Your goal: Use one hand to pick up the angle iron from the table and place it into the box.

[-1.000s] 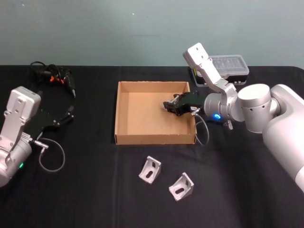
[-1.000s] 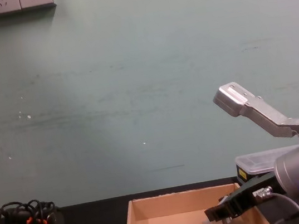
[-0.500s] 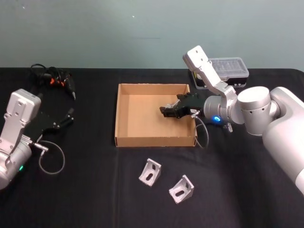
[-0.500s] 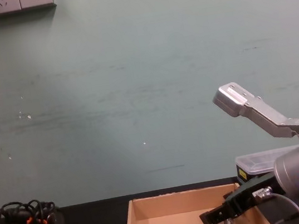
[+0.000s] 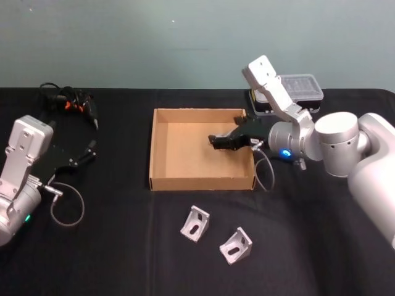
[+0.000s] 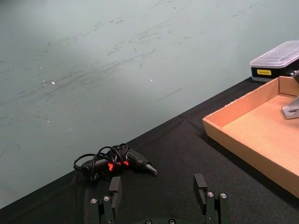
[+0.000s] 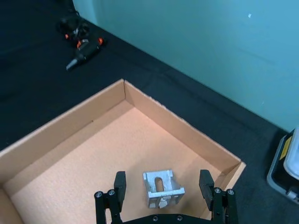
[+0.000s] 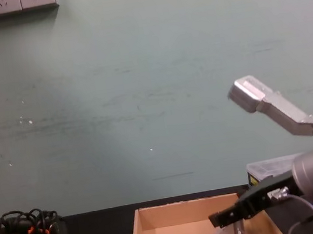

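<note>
**Right gripper open above the angle iron delivered to the box**

The right gripper (image 7: pixel 162 178) hangs over the 3 o'clock part of the box (image 5: pixel 200 182), its fingers spread and clamped on nothing. Directly below the gap, the angle iron (image 7: pixel 161 190) rests on the cardboard floor near the right wall. Its slotted face is up, and the slot runs crosswise to the line between the fingers. In the chest view it sits just under the fingertips, apparently clear of them, though the angle leaves contact hard to rule out.

Two further angle irons (image 5: pixel 195 222) (image 5: pixel 236 243) lie on the table (image 5: pixel 111 246) at about 6 o'clock from the gripper, outside the box's front wall. The right arm is much the nearer to both. The left gripper (image 6: pixel 158 183) is parked at 9 o'clock, fingers apart, well away from the box.

Compared with one second earlier, the right wrist sits higher and its upper link has swung toward the plastic case (image 5: pixel 299 86) at 1 o'clock. The iron has stayed where it was.
</note>
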Robot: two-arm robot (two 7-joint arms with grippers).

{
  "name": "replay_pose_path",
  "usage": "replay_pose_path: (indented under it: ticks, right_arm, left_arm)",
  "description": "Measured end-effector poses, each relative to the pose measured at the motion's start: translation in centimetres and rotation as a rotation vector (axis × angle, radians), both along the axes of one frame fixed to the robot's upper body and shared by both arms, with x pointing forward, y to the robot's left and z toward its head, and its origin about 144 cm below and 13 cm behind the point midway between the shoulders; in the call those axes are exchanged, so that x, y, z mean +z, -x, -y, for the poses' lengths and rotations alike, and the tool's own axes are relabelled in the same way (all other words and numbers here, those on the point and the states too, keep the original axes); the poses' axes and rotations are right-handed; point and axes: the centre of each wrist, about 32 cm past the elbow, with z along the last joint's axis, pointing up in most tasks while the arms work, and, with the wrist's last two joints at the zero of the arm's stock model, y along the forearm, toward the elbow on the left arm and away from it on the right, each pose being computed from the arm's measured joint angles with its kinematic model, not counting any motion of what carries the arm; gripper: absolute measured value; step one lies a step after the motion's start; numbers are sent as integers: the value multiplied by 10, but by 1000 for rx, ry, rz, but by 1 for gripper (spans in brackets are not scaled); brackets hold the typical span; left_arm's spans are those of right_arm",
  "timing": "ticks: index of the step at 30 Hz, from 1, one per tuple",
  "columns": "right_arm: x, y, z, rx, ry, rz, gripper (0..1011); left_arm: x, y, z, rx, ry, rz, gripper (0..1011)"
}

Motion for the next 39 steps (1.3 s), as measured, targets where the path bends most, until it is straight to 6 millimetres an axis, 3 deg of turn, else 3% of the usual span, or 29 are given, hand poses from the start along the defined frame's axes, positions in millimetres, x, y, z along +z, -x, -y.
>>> replay_pose_path:
  ticks: [10, 19, 31, 39]
  right_arm:
    - [12, 27, 4, 29, -23, 63, 1000]
    - [17, 74, 18, 80, -32, 108, 1000]
    - [20, 129, 56, 178, -44, 102, 1000]
    - [34, 167, 61, 212, -28, 52, 1000]
  left_arm:
    - [0, 0, 0, 0, 0, 0, 1011]
    - [0, 0, 0, 0, 0, 0, 1011]
    - [0, 0, 0, 0, 0, 0, 1011]
    - [0, 0, 0, 0, 0, 0, 1011]
